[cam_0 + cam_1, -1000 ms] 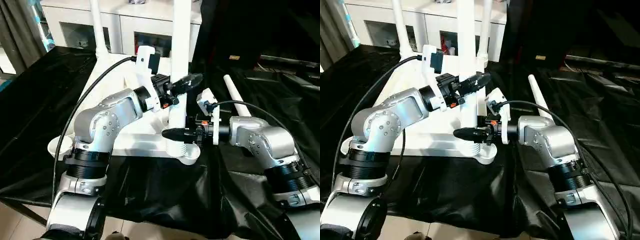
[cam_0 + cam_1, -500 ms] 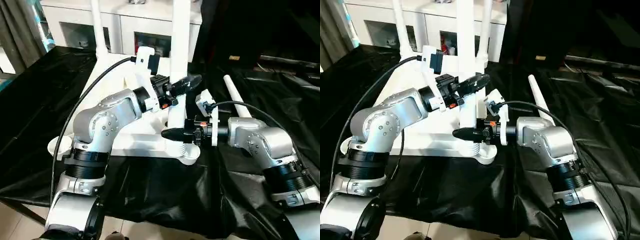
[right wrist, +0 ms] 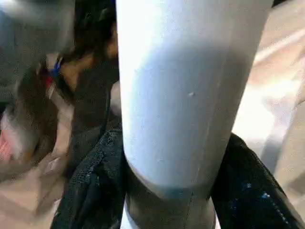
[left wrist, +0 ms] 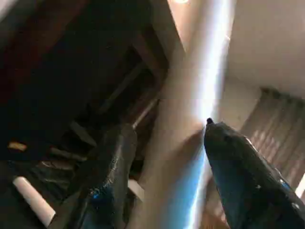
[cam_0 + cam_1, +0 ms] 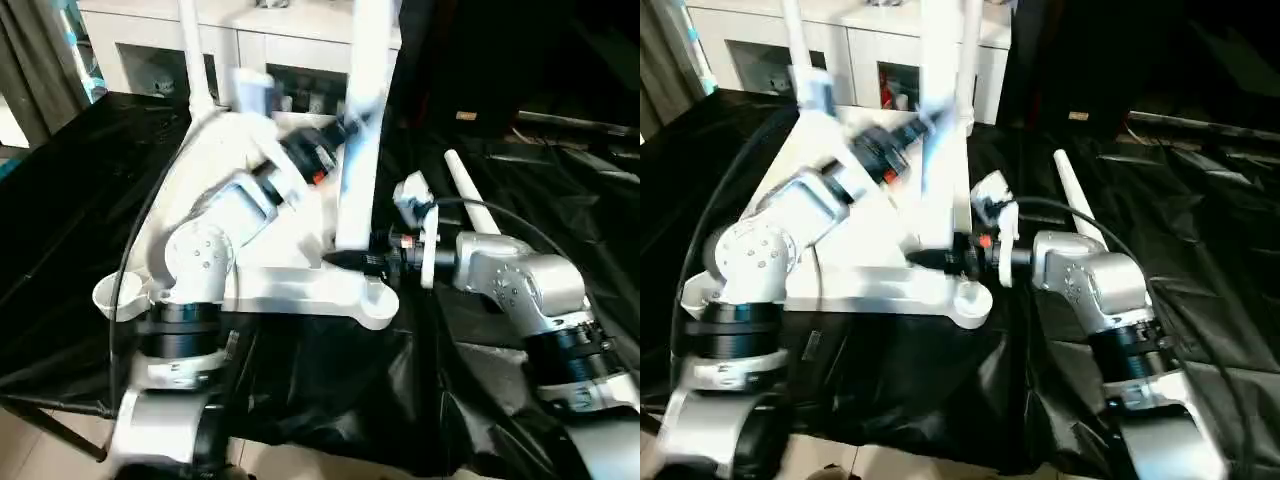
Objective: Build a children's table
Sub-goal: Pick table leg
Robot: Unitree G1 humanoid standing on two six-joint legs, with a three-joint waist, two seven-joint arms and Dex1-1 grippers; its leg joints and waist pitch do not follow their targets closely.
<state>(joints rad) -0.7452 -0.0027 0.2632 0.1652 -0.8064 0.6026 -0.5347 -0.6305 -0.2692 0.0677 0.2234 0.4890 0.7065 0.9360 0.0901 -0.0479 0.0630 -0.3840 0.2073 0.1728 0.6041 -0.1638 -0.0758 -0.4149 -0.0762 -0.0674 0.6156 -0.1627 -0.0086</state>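
At frame centre the right gripper (image 5: 352, 258) clamps the upright leg (image 5: 360, 130) near its socket, likely steadying it; higher up, the left gripper (image 4: 164, 157) straddles it, grasp uncertain.

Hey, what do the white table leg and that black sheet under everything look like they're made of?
The upright leg looks like smooth moulded plastic: uniform white with a soft sheen and no grain. The black sheet looks like thin plastic film, though possibly coated fabric: it lies in sharp crinkles and throws glossy highlights.
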